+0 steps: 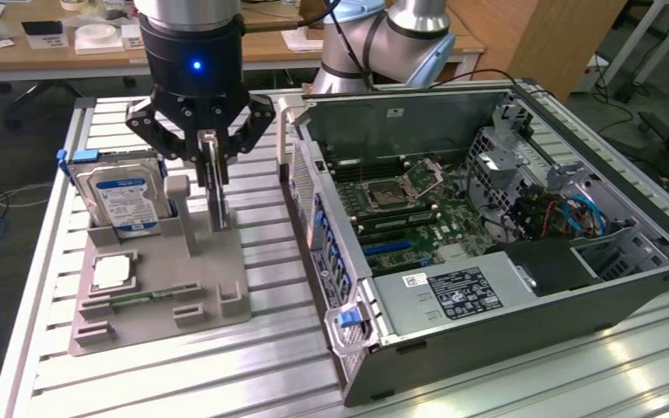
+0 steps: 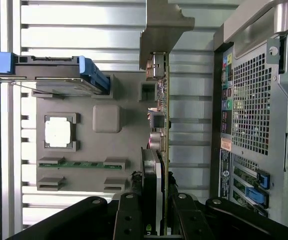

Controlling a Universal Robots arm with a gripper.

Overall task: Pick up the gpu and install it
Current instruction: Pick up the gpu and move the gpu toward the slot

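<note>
My claw (image 1: 210, 165) is clamped on the gpu (image 1: 215, 207), gripping its top edge. The card stands upright and edge-on at the grey holder (image 1: 212, 292) on the counter (image 1: 253, 370). In the exterior view the hard drive (image 1: 119, 196) stands at nine o'clock of it, the CPU (image 1: 114, 273) at seven, the open case (image 1: 613, 292) at three

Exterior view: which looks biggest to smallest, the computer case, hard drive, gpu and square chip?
1. computer case
2. hard drive
3. square chip
gpu: edge-on in the pincer, can't rank fairly.
</note>
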